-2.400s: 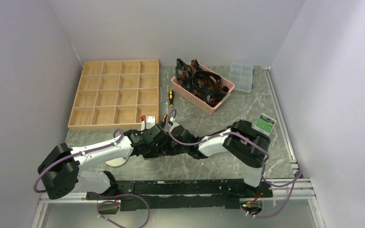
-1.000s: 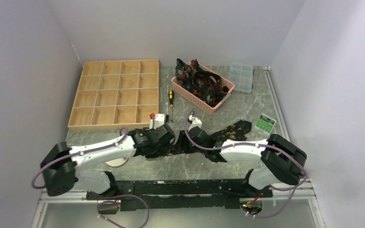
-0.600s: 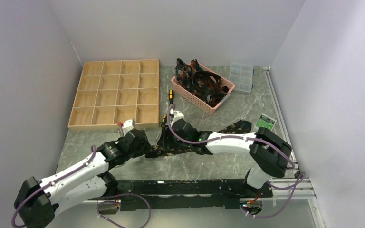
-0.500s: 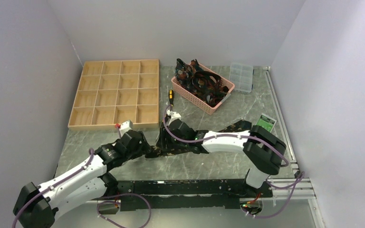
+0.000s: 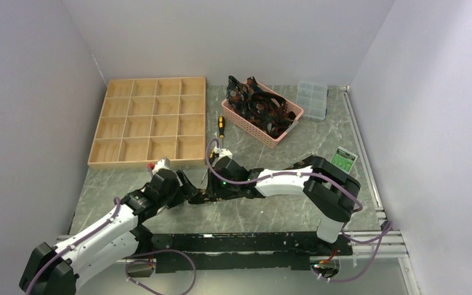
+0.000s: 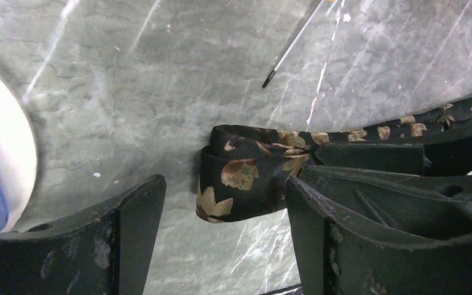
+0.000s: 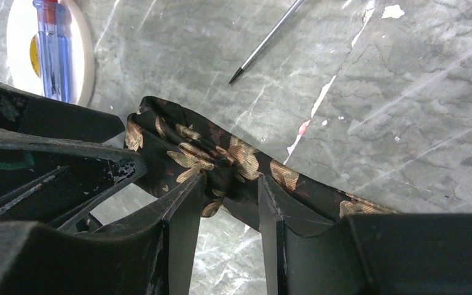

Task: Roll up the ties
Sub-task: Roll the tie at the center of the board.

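Our left hand (image 5: 187,189) and right hand (image 5: 214,184) meet over the tie (image 5: 201,198) toward the desk's (image 5: 283,212) near edge. At the left wrist we see the left hand (image 6: 224,190) wide, the tie's (image 6: 246,178) fold touching one finger. At the right wrist, the right hand (image 7: 230,181) is narrow, pinching the tie (image 7: 184,147).

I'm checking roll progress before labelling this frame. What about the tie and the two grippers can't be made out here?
- Turns in the tie's folded end: the left wrist view shows only the outer layer, and the top view is too small.
- The tie's far length: the right arm covers part of it from above, and neither wrist view reaches it.
- Whether the right gripper pinches the tie: fabric fills the gap in the right wrist view, but contact is unclear.
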